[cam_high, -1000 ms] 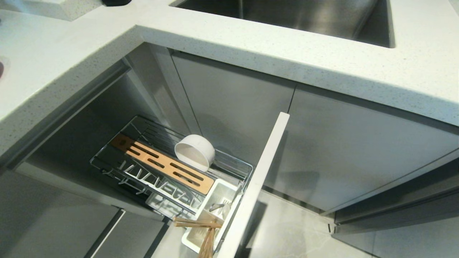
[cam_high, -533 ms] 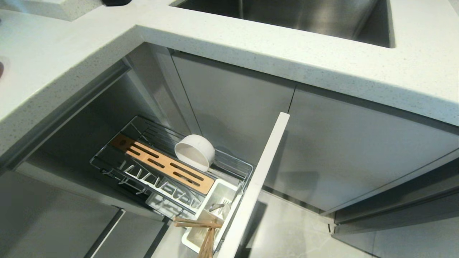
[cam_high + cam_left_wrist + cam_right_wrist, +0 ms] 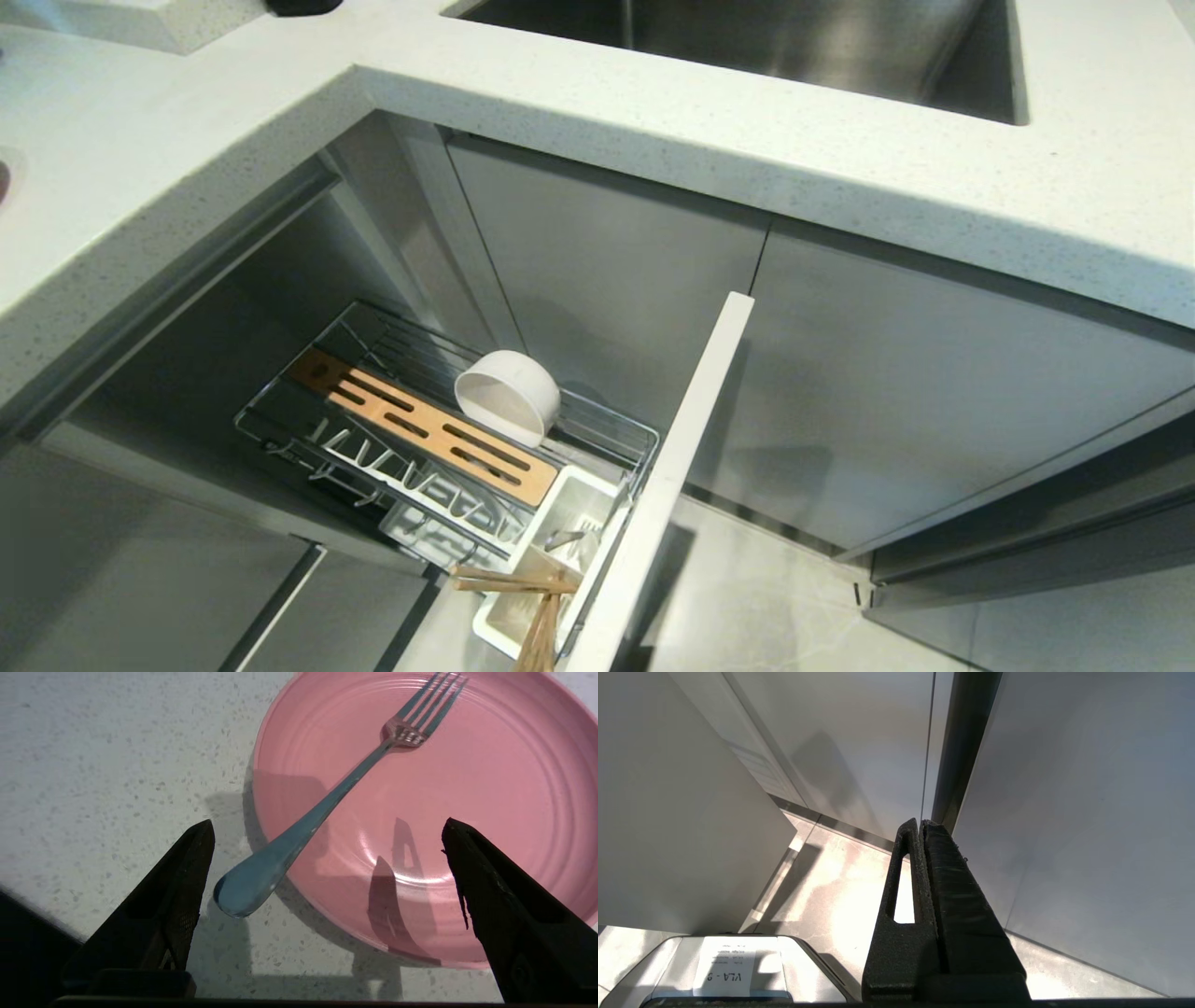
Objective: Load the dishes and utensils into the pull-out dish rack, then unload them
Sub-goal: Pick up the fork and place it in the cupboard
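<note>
Two matte black, wedge-shaped fingers (image 3: 495, 896) are seen on the left gripper (image 3: 327, 905); the right gripper (image 3: 922, 896) is formed of black, rough-textured fingers, one slotted

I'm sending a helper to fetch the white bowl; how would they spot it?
Find the pull-out dish rack hanging open below the speckled countertop. Beside its slotted wooden strip stands the white bowl, tipped on its side. It is the only round dish there; the chopsticks sit apart in the white caddy.

Chopsticks (image 3: 540, 627) cut off by head view's btm edge; pink plate (image 3: 490, 788) cropped in left wrist view.
</note>
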`<state>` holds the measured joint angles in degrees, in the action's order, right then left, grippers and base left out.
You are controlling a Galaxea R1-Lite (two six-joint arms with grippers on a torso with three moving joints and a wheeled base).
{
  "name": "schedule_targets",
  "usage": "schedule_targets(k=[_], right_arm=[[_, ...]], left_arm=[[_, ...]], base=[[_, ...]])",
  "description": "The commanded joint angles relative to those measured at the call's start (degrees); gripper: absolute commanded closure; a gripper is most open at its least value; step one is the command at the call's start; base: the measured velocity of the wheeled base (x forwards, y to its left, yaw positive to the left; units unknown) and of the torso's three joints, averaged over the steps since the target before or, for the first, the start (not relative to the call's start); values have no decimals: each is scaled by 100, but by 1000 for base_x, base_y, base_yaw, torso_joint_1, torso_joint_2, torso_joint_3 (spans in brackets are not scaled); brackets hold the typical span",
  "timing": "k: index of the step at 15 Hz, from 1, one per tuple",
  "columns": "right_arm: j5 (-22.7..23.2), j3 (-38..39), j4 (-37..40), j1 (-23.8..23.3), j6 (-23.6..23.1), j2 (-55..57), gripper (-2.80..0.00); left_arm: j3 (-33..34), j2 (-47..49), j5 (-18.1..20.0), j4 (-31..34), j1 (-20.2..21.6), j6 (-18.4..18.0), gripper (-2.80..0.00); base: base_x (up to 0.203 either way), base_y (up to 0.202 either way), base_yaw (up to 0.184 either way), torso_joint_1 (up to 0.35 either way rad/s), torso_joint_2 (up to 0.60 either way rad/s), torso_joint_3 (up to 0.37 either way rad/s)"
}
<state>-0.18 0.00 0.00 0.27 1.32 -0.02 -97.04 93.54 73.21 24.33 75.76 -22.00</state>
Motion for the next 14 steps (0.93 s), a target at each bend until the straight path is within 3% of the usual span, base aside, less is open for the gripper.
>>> schedule_targets(k=[1, 4, 6, 9, 14], right_arm=[[1, 9, -7, 1, 0, 2, 0], [1, 9, -5, 3, 0, 2, 0], [1, 9, -1, 8, 0, 2, 0], [1, 9, 0, 0, 0, 2, 0], [1, 9, 0, 0, 0, 2, 0]], left_arm=[[-108, -184, -297, 113, -16, 20, -280], [-505, -401, -1222, 1250, -341, 214, -280], [-749, -546, -1572, 1733, -496, 788, -280], [-833, -759, -1721, 1762, -625, 1872, -280], [-821, -810, -1732, 1788, -705, 2238, -280]], base=[[0, 0, 0, 0, 0, 0], [0, 0, 0, 0, 0, 0], [0, 0, 0, 0, 0, 0], [0, 0, 0, 0, 0, 0], [0, 0, 0, 0, 0, 0]])
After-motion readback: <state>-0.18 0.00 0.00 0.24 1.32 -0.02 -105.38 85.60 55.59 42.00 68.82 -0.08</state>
